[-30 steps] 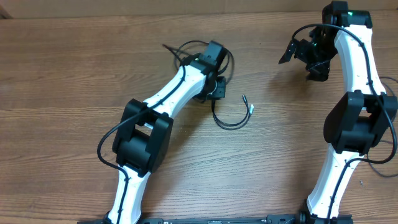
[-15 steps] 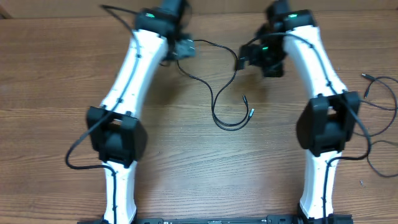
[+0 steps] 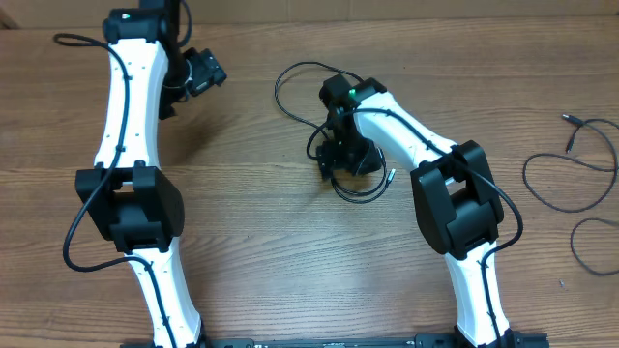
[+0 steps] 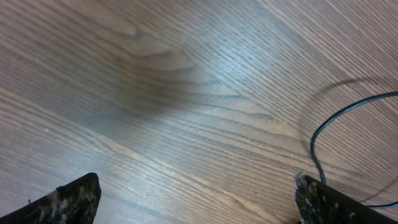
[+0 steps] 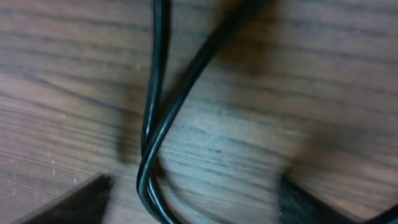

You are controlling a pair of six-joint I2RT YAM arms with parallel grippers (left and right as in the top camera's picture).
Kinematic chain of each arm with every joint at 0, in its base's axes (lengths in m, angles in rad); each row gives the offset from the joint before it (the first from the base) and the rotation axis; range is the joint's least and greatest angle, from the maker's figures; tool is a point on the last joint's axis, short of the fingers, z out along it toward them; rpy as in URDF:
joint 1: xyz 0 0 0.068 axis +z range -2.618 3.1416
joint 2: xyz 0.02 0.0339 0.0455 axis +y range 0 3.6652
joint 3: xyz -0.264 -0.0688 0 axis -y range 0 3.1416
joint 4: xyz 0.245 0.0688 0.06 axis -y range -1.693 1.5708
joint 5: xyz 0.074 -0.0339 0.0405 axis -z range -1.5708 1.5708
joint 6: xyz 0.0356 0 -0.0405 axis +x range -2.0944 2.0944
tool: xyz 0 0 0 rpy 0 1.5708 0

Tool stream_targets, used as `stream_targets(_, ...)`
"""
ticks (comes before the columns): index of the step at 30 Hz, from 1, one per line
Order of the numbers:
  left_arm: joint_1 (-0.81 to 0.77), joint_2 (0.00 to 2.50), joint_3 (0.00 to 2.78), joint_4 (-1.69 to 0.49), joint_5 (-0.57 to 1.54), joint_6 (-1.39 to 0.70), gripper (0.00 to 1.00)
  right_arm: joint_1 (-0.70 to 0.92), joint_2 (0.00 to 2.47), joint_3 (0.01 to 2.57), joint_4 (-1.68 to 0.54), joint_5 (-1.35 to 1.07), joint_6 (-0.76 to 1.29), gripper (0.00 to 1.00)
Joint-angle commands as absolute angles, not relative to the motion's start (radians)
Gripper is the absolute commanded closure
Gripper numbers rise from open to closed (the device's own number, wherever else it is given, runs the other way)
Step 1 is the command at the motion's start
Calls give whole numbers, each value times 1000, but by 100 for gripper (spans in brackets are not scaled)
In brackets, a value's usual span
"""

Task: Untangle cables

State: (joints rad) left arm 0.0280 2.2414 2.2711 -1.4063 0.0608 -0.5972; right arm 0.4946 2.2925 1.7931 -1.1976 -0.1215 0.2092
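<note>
On the wooden table (image 3: pixel 280 261), a looped cable (image 5: pixel 163 118) is seen between the parted fingers of the right gripper (image 3: pixel 340 158). The left gripper (image 3: pixel 205 73) is spread wide and empty, with cable beside one finger.

The overhead view looks straight down on the whole table (image 3: pixel 290 290). The 2 wrist views face the table at close range. Right wrist and overhead views share the cable (image 3: pixel 277 89) (image 5: pixel 155 93).
</note>
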Motion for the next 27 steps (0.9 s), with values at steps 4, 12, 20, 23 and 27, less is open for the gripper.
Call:
stream_targets(4, 38, 2244, 2288, -1411, 97, -606, 0, 516, 2318, 1684, -1134, -13, 276, 96)
stream_targets(12, 25, 2244, 2288, -1405, 95, -606, 0, 358, 2316, 1767, -1061, 133, 572, 96)
stream_targets(20, 25, 2244, 2288, -1406, 97, -606, 0, 93, 2316, 1808, -796, -96, 681, 96)
stream_targets(23, 25, 2244, 2288, -1407, 97, -606, 1, 24, 2316, 1809, -676, -102, 690, 96)
stream_targets(27, 25, 2244, 2288, -1407, 97, -606, 1, -48, 2316, 1808, -521, -106, 833, 96)
